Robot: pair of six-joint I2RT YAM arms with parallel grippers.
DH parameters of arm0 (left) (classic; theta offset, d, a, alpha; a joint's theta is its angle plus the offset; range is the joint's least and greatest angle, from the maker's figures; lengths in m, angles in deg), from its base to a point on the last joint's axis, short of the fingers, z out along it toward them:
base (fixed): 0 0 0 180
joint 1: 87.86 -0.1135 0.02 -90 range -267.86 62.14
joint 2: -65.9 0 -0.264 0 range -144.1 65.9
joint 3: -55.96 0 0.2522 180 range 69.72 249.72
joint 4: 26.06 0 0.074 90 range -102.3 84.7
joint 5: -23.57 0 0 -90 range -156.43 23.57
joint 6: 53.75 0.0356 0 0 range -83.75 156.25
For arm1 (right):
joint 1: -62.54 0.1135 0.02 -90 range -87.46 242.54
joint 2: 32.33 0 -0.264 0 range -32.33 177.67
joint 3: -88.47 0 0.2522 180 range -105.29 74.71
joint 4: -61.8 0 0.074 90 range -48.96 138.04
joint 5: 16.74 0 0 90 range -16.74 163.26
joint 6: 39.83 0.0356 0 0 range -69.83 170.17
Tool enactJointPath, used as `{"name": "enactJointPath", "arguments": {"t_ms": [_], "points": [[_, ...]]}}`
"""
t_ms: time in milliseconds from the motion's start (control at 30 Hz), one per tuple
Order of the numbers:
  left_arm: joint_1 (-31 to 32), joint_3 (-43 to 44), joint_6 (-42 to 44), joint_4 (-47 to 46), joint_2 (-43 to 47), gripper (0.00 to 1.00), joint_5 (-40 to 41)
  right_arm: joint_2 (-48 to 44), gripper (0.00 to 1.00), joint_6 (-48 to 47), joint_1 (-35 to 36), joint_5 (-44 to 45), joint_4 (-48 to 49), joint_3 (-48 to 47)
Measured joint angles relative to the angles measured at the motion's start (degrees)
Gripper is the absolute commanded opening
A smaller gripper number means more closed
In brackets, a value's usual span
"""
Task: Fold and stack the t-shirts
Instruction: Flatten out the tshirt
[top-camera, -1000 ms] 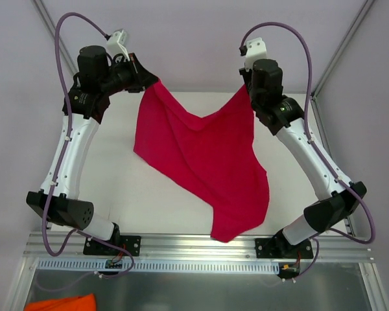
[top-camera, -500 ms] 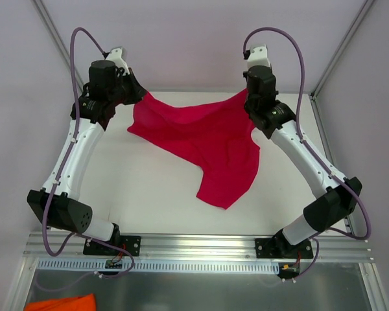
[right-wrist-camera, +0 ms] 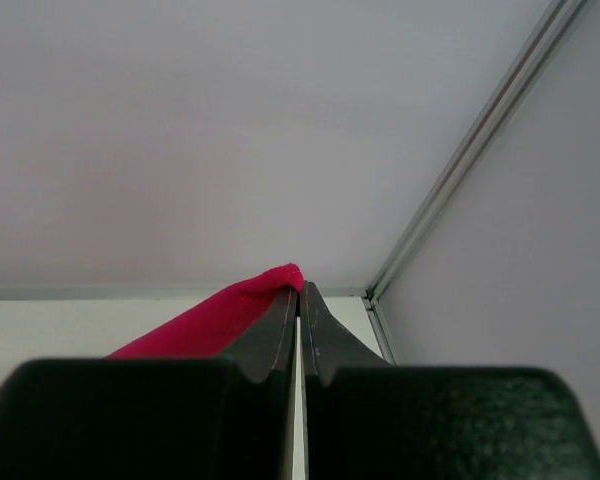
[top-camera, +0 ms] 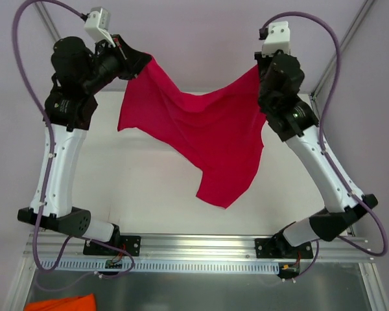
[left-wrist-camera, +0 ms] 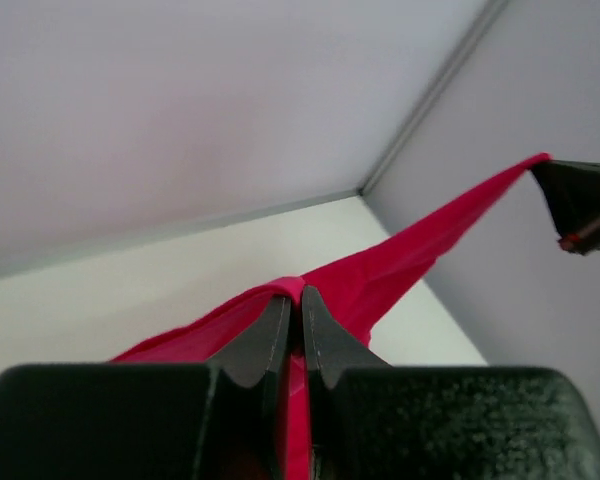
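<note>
A crimson-red t-shirt (top-camera: 201, 136) hangs stretched in the air between both arms above the white table (top-camera: 142, 194). My left gripper (top-camera: 144, 63) is shut on its upper left corner, and my right gripper (top-camera: 258, 67) is shut on its upper right corner. The cloth sags between them and one long end droops toward the table's middle, front. In the left wrist view the red t-shirt (left-wrist-camera: 400, 255) runs from my pinched left gripper (left-wrist-camera: 293, 292) across to the far dark right gripper (left-wrist-camera: 580, 200). In the right wrist view my right gripper (right-wrist-camera: 300, 290) pinches a small fold of the t-shirt (right-wrist-camera: 210, 320).
Pale walls with metal corner posts (top-camera: 334, 55) close in the back and sides of the table. An aluminium rail (top-camera: 194, 246) runs along the near edge by the arm bases. An orange cloth (top-camera: 61, 303) lies below the rail at the bottom left.
Both arms have lifted and spread outward, raising the t-shirt's top edge higher. The cloth, lowered toward the table half a second ago, now hangs stretched again.
</note>
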Motion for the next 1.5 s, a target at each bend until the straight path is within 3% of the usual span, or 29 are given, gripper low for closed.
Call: {"name": "enactJointPath", "arguments": {"t_ms": [200,400,633,1000,1167,1500], "points": [[1.9,0.3,-0.1,-2.5,10.8,0.00,-10.4,-17.7,0.01,0.3,1.4,-5.5,1.4,3.2],[1.9,0.5,-0.9,-6.1,23.1,0.00,-14.9,-35.2,0.01,0.2,1.4,-6.8,7.1,3.6],[1.9,0.7,-3.3,-10.0,26.4,0.00,-21.6,-42.3,0.01,0.2,1.4,-8.7,6.3,0.1],[1.9,2.2,-5.7,-11.5,26.5,0.00,-23.6,-41.3,0.01,-2.8,1.4,-9.7,3.9,-5.3],[1.9,-1.0,-4.2,-10.6,25.6,0.00,-20.3,-35.6,0.01,-4.5,1.4,-9.0,3.4,-8.3],[1.9,-14.6,1.5,-2.8,14.8,0.00,-5.9,-17.6,0.01,1.2,-1.2,-9.3,-3.4,7.0]]}}
